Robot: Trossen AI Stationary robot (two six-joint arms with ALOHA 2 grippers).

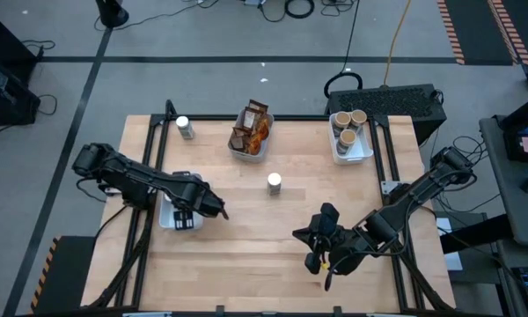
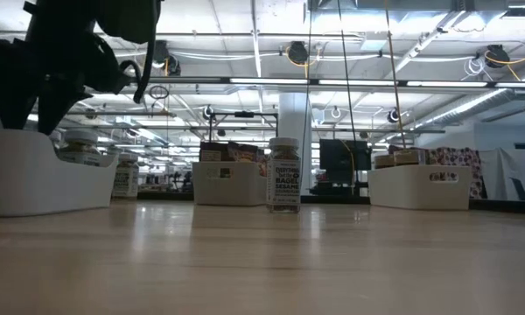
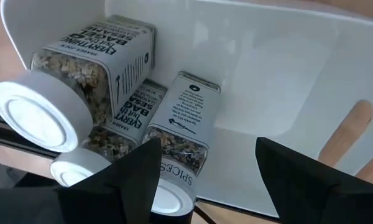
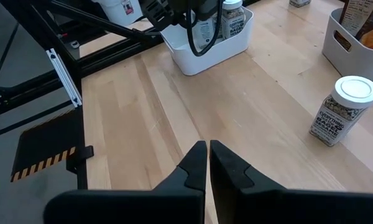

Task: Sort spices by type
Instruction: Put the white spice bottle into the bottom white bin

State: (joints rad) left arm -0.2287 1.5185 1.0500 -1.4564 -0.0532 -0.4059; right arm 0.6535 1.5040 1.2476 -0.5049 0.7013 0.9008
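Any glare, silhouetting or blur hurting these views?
Low view: left arm is a black silhouette against bright ceiling lights, table shows sheen. Left wrist view: white tray washes out, fingers are dark. High view: evenly lit.

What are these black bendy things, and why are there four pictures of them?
They are two robot arms sorting spices. One picture looks down from above, one looks along the tabletop, and two come from cameras on the arms' wrists. The left arm reaches into a white tray where three jars lie. Its jaws stand open around one of them, not squeezing it. The right arm waits over bare table, jaws shut, holding nothing. A loose jar stands mid-table, and a second loose jar stands near a corner. Another tray holds packets, and a third tray holds round tubs.
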